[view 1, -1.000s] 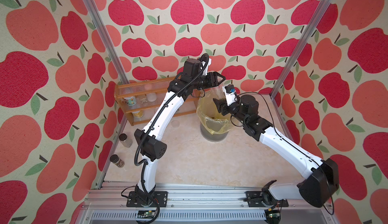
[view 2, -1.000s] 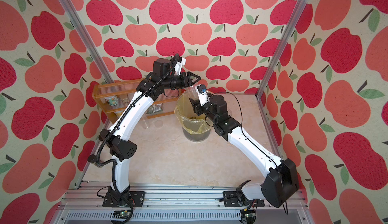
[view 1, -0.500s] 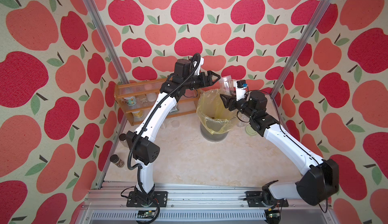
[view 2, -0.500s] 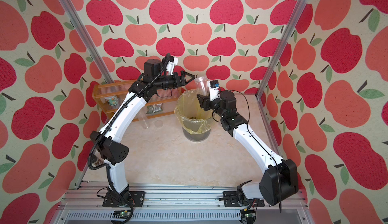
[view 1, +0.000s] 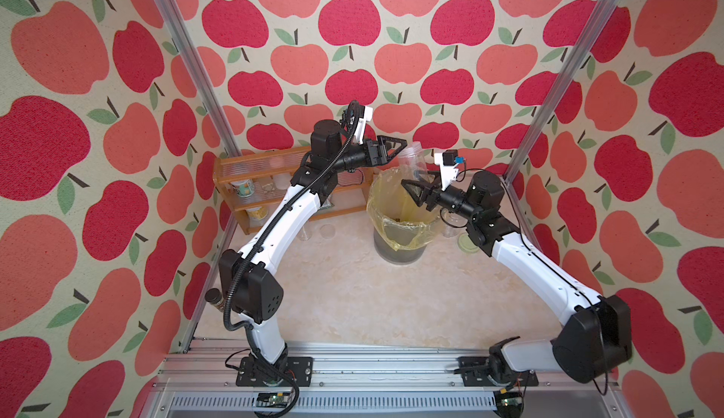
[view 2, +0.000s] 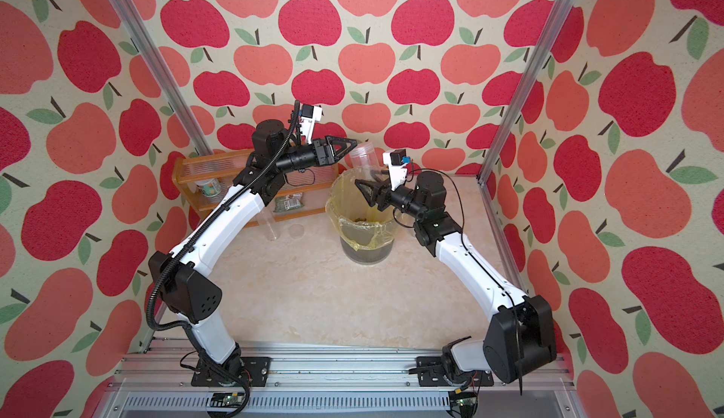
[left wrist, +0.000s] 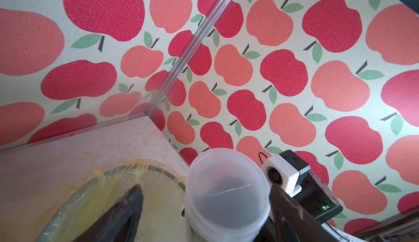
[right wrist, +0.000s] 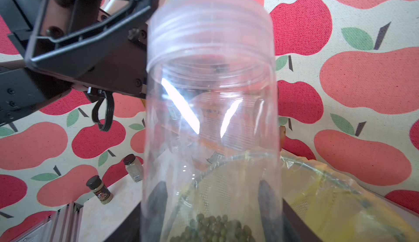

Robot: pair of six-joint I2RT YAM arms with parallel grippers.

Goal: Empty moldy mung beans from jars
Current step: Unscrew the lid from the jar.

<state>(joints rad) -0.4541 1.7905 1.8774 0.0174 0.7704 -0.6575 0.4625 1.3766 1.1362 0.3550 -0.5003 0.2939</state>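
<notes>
right gripper clamped on clear jar, beans at bottom, above lined bin. left gripper jaws apart beside jar top.

The jar is over the bin, right of the rack.

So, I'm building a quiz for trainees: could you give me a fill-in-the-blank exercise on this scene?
1. The right pincer grips a clear ___.
2. The beans at its bottom are ___ in colour.
3. The bin is lined with a ___ bag.
4. The left pincer is not shut but ___.
Missing words: jar; green; yellow; open.
</notes>
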